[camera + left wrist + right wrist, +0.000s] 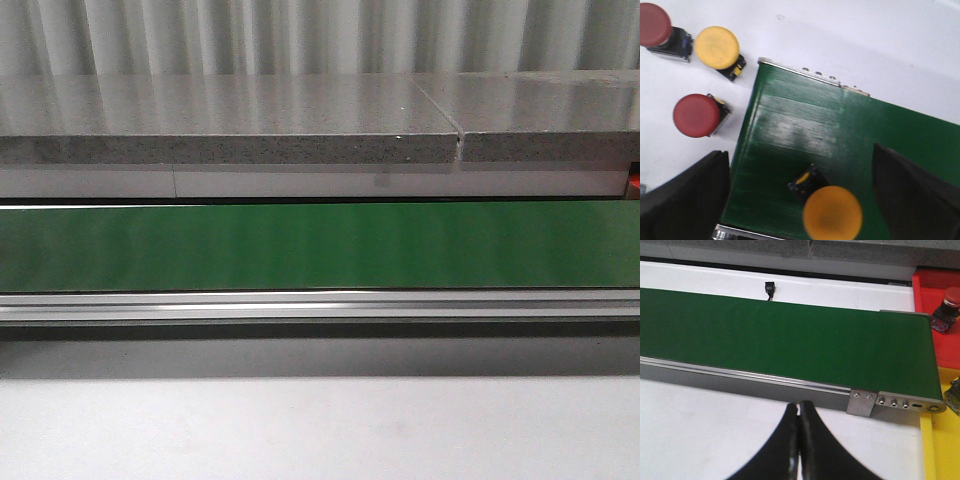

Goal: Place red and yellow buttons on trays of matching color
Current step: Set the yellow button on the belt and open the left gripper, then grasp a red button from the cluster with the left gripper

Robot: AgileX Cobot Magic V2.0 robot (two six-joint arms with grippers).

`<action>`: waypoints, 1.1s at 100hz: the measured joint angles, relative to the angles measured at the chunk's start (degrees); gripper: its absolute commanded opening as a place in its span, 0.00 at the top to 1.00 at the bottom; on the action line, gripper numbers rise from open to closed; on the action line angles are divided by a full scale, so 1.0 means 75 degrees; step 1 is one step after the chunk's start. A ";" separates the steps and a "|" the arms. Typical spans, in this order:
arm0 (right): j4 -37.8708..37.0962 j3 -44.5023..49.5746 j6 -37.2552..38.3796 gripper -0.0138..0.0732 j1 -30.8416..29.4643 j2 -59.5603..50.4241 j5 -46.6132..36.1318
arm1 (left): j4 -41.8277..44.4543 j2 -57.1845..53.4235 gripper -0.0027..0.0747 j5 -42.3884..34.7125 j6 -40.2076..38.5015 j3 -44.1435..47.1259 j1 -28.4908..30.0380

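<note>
Trays sit past the green conveyor belt point(790, 337) end: red tray point(932, 315) holds one red button point(947, 302); yellow tray point(940, 450) beside it, contents mostly cut off. Left tool point(800, 200) spread wide above the belt's other end, a yellow button point(832, 212) on the belt between its fingers. Off the belt on the white counter point(865, 45): two red buttons point(696, 115), one yellow point(716, 47). Right tool point(799, 440) pressed closed, empty, over the counter near the belt rail.

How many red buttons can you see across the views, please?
3: two on the white table beside the belt's end in the left wrist view, one in the red tray. Others may be hidden.
</note>
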 measured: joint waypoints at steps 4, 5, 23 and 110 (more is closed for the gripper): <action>0.0000 0.0000 0.0000 0.92 0.0000 0.0000 0.0000 | 0.0000 0.0000 0.23 0.0000 -0.0115 -0.0034 0.0125; 0.0000 0.0000 0.0000 0.92 0.0000 0.0000 0.0000 | 0.0000 0.0000 0.23 0.0000 -0.0157 -0.0032 0.0180; 0.0000 0.0000 0.0000 0.92 0.0000 0.0000 0.0000 | 0.0000 0.0026 0.23 0.0155 -0.0415 -0.0065 0.0964; 0.0000 0.0000 0.0000 0.92 0.0000 0.0000 0.0000 | -0.0438 0.2539 0.23 0.1307 -0.0461 -0.1091 0.1690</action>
